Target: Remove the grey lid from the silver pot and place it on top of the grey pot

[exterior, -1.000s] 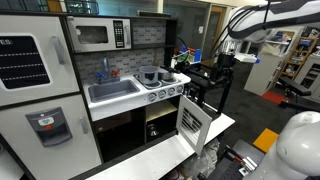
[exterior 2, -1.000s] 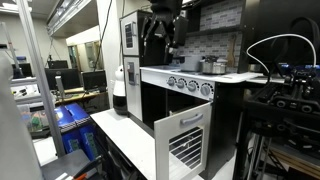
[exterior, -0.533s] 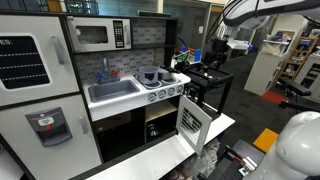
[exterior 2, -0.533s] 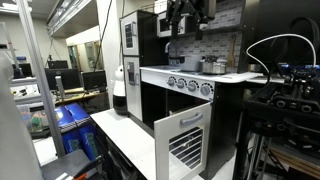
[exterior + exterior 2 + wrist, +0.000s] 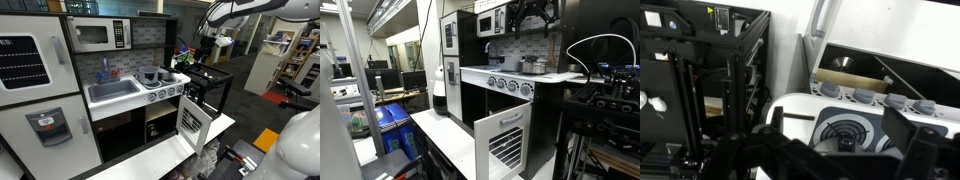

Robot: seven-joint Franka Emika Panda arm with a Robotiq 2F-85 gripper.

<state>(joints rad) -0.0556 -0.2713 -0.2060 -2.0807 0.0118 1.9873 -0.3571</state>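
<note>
Two small pots stand close together on the toy stove. The darker grey pot is at the left. The paler silver pot is beside it. The grey lid is too small to make out there. In an exterior view the pots show as a small metal cluster on the counter. My gripper hangs in the air to the right of the stove, above pot height, and shows high over the counter in an exterior view. In the wrist view the gripper is open and empty over a stove burner.
A sink lies left of the stove and a microwave sits above it. The oven door hangs open below the stove. A black rack stands right of the kitchen. Stove knobs line the front edge.
My gripper has risen and swung from beside the black rack toward the stove. It now hangs higher and closer over the pots. The pots have not moved.
</note>
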